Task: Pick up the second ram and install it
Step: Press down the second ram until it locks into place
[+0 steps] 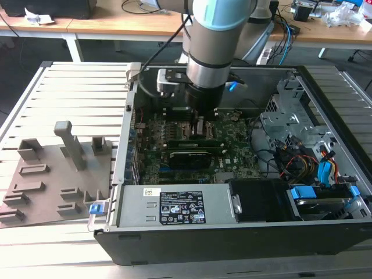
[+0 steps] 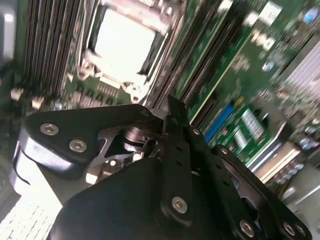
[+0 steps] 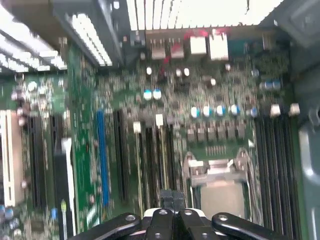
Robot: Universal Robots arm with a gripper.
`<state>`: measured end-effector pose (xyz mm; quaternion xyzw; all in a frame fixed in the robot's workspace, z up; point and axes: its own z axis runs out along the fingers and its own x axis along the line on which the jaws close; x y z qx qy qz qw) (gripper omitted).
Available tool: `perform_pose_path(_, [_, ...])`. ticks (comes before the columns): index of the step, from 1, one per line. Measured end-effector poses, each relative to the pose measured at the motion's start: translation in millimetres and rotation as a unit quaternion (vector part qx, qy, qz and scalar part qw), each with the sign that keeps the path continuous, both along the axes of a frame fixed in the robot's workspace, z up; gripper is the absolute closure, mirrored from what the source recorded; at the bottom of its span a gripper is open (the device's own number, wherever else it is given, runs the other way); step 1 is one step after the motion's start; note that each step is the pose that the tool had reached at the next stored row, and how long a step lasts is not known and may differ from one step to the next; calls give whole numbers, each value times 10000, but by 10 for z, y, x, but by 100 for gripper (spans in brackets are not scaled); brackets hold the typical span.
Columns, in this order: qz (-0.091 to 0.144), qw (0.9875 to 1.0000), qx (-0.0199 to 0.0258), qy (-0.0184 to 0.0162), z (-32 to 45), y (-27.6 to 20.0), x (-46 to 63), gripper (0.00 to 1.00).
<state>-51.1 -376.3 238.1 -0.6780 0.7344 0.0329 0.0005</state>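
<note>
As the arm reaches down into the open case (image 1: 325, 192), the gripper (image 3: 172, 200) hangs just above the board (image 1: 232, 157), beside the CPU socket (image 3: 216, 175). Its fingers (image 3: 166, 199) are pressed together, and the ram is not between them. The empty slots (image 3: 150, 165) lie toward 12 o'clock from the tips in the first wrist view, their long axis running along the same line.

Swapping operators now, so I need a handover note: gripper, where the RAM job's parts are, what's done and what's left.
Gripper: inside the computer case, low over the memory slots beside the CPU socket; closed, holding nothing.
Holder tray: outside the case, on the exterior view's left.
Done/left: whether the second ram is seated cannot be told; treat installation as unconfirmed.
</note>
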Motion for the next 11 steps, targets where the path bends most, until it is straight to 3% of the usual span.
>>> perform_pose_path(1, [0, 10000, 0, -6, -10, -5, -103, 89])
perform_pose_path(5, [-1, 10000, -1, -12, -51, -11, -244, 89])
perform_pose_path(8, [0, 10000, -2, -11, -101, -11, -251, 89])
perform_pose_path(11, [-2, 10000, 1, -13, -96, -10, -250, 89])
